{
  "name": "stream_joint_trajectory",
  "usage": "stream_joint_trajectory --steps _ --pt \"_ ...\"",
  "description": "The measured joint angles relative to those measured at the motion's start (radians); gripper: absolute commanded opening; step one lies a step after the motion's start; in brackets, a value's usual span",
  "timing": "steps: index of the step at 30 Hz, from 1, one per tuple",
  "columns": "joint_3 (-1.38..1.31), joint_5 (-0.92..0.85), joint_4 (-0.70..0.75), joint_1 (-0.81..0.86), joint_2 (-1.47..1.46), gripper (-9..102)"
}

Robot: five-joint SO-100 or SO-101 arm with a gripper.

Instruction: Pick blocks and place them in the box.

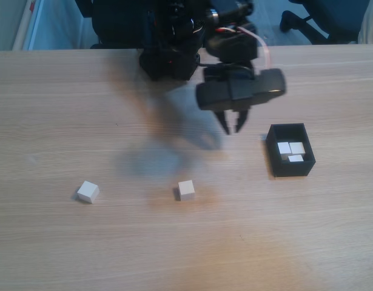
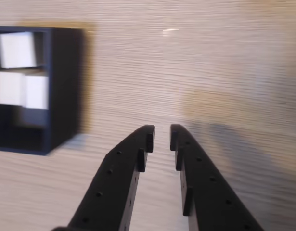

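Two pale blocks lie loose on the table in the fixed view, one at the left (image 1: 88, 191) and one near the middle (image 1: 186, 190). The black box (image 1: 292, 168) stands at the right with three blocks (image 1: 291, 148) inside. In the wrist view the box (image 2: 66, 86) is at the upper left, with white blocks (image 2: 15, 48) in it. My gripper (image 1: 231, 126) hangs above the table just left of the box, well behind the middle block. Its black fingertips (image 2: 162, 137) stand a narrow gap apart, with nothing between them.
The arm's black base (image 1: 168, 60) sits at the table's far edge. A dark office chair (image 1: 332, 18) stands beyond the table at the upper right. Bare wood stretches across the front and the left of the table.
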Motion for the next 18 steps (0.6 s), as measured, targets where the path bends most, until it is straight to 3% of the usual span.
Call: stream_joint_trajectory --steps 4,9,18 --pt "0.133 -0.155 -0.046 0.060 0.120 5" --pt "0.268 -0.275 -0.209 0.133 0.178 6" --pt "0.328 -0.353 -0.525 0.201 0.074 8"
